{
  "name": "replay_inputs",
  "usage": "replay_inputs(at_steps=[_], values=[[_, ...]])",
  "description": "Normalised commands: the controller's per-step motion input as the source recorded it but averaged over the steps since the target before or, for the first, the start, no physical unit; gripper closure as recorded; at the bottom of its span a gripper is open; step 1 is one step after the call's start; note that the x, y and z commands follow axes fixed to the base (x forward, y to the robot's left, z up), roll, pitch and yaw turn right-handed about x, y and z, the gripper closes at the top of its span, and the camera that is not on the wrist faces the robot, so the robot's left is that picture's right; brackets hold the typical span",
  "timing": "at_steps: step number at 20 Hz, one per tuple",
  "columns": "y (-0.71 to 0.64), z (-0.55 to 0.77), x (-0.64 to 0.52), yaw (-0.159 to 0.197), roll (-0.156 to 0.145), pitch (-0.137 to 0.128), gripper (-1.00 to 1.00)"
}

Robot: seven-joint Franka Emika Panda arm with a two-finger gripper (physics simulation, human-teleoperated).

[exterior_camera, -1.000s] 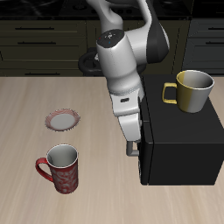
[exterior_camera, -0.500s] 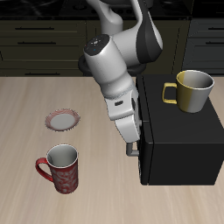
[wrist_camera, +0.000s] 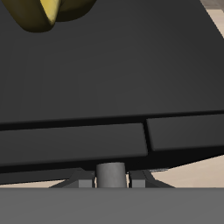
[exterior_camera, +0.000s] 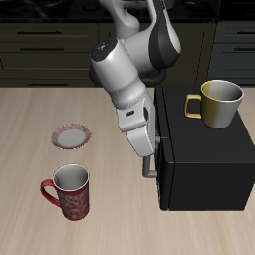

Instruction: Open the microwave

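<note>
Mug (exterior_camera: 69, 191) in red stands nearest the table's front edge at the left of the exterior view, its handle turned outward. Farther back and just behind it lies a small round plate (exterior_camera: 72, 135) with a red rim, flat on the wooden table (exterior_camera: 30, 120). Toward the middle, the Franka arm (exterior_camera: 129, 70) leans down from the far side, and its gripper (exterior_camera: 149, 167) reaches the near left corner of the microwave (exterior_camera: 204, 154), where a grey bar handle (exterior_camera: 150, 171) shows just below the fingers. Whether the jaws are clamped on that handle or merely beside it cannot be told from either view. The microwave, a large matte black box, sits at the right of the table, reaching close to the front edge. On its top stands a yellow mug (exterior_camera: 217, 104), handle toward the arm. The wrist view shows the black top (wrist_camera: 105, 70) close up, with the yellow mug (wrist_camera: 52, 12) at its far end.
</note>
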Motion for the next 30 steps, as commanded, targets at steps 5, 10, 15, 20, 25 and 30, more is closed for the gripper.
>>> replay_inputs(at_steps=[5,10,15,20,25,30], values=[[-0.02,0.17,-0.09,-0.093,0.008,0.003,1.0],[-0.23,0.26,-0.05,-0.169,-0.018,-0.006,1.0],[-0.19,0.32,-0.06,-0.182,-0.028,-0.034,1.0],[-0.25,0.29,-0.16,-0.143,-0.015,-0.012,1.0],[-0.2,0.22,-0.27,-0.125,-0.013,-0.022,1.0],[-0.17,0.14,-0.36,-0.156,-0.013,-0.001,1.0]])
